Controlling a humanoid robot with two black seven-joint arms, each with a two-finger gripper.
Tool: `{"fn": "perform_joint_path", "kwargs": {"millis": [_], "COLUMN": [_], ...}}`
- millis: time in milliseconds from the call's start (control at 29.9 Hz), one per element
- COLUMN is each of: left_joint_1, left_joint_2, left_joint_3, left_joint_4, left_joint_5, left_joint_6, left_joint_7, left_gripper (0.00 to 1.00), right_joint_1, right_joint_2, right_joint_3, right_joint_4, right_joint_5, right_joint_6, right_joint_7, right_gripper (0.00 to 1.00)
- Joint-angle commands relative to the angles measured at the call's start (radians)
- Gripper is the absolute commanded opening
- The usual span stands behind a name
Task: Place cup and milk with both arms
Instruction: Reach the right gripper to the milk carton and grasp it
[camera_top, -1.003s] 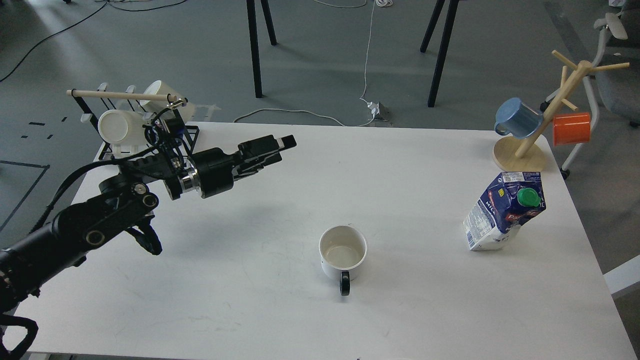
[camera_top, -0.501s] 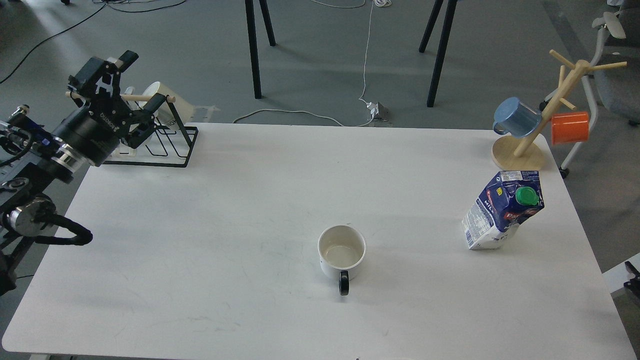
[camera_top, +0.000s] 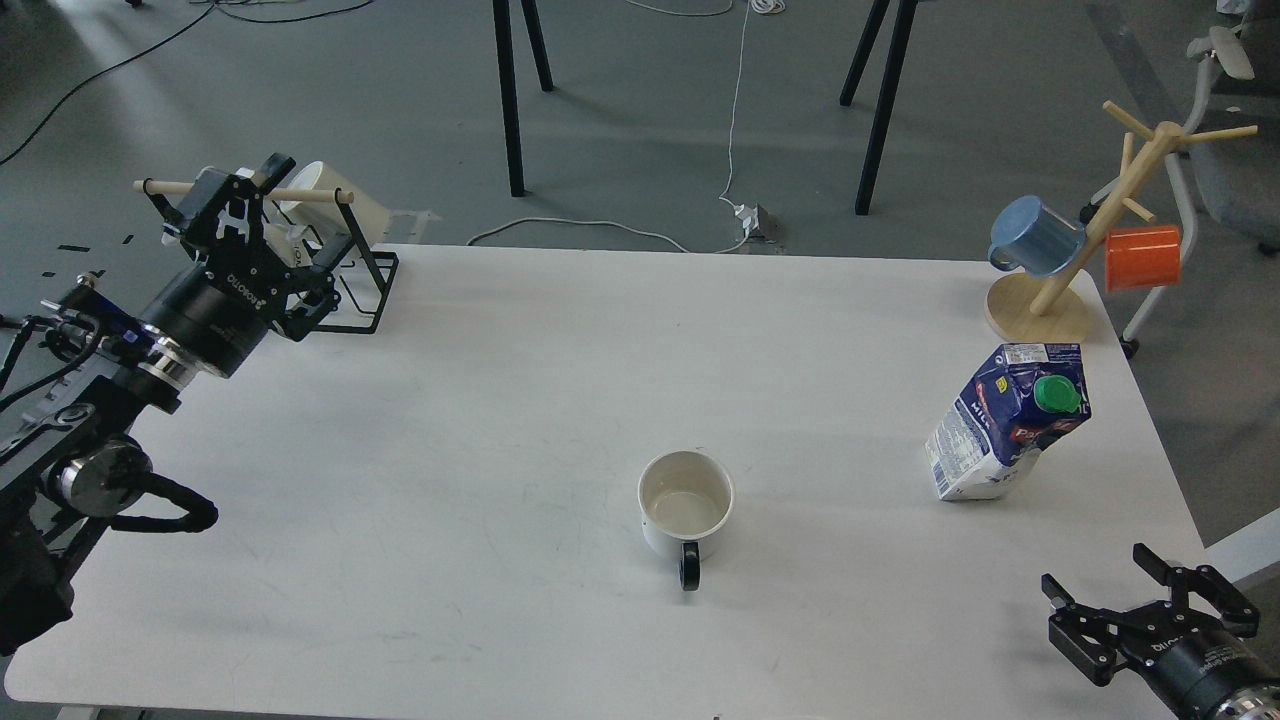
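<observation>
Cup (camera_top: 685, 508) and milk (camera_top: 1008, 422) on white table (camera_top: 480, 420)

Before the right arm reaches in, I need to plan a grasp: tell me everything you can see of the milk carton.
The milk carton is blue and white with printed panels and a green screw cap on its sloped top. It looks like coated cardboard, closed. It stands on the white table near the right edge, upright, in front of the wooden mug tree. Only the table touches it.

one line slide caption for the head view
Cup and milk stand untouched as open right gripper enters.
</observation>
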Motion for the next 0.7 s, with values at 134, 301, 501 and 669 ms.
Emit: {"fn": "perform_joint_path", "kwargs": {"millis": [134, 301, 501, 669], "left_joint_1": [0.013, 0.036, 0.055, 0.067], "left_joint_2": [-0.018, -0.02, -0.026, -0.02], "left_joint_3": [0.003, -0.005, -0.011, -0.011], "left_joint_4": [0.0, 0.0, 0.0, 0.0], "left_joint_5": [0.019, 0.02, 0.02, 0.02], "left_joint_6": [0.0, 0.0, 0.0, 0.0], "left_joint_7": [0.0, 0.0, 0.0, 0.0], "left_gripper": [0.99, 0.99, 0.99, 0.99], "right_joint_1": [0.096, 0.156, 0.21, 0.234], "right_joint_2": [0.096, 0.105, 0.17, 0.202], "right_joint_3": [-0.001, 0.003, -0.005, -0.005], "right_joint_4": [-0.037, -0.056, -0.117, -0.145], "right_joint_5": [0.0, 0.001, -0.002, -0.002], "right_joint_6": [0.0, 0.0, 0.0, 0.0], "right_joint_7": [0.0, 0.002, -0.001, -0.001], "right_gripper": [0.99, 0.99, 0.99, 0.99]}}
